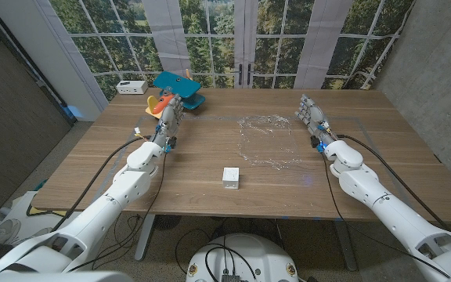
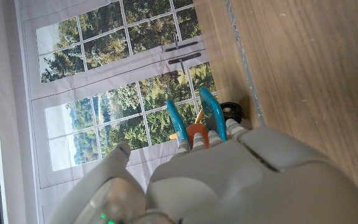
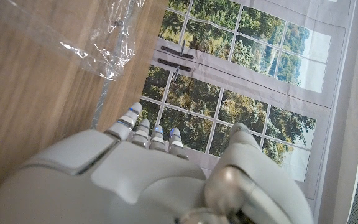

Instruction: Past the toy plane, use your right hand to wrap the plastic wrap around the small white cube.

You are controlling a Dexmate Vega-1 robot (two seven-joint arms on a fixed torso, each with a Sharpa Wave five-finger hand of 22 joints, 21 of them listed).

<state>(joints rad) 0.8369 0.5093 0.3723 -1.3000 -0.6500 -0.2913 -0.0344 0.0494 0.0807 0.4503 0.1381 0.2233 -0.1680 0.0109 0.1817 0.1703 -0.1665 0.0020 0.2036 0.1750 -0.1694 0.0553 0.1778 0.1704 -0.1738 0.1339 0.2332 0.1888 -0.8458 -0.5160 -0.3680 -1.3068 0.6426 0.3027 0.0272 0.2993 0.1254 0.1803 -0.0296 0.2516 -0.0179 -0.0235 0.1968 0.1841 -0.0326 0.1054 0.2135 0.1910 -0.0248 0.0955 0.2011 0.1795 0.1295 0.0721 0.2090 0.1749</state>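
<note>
Risk: the thin plastic wrap may bunch or cling to the fingers, or the light small white cube may slide; cube sits near centre, wrap just beyond it; right hand stands beside the wrap's right edge, fingers extended, holding nothing; left hand waits by the toy plane, empty.

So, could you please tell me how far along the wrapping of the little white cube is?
Nothing looks done yet. The small white cube sits bare near the table's front edge, apart from the plastic wrap, which lies spread out farther back. The right hand stands beside the wrap, holding nothing. Left to do: grasp the wrap, bring it over the cube, and fold it around.
</note>
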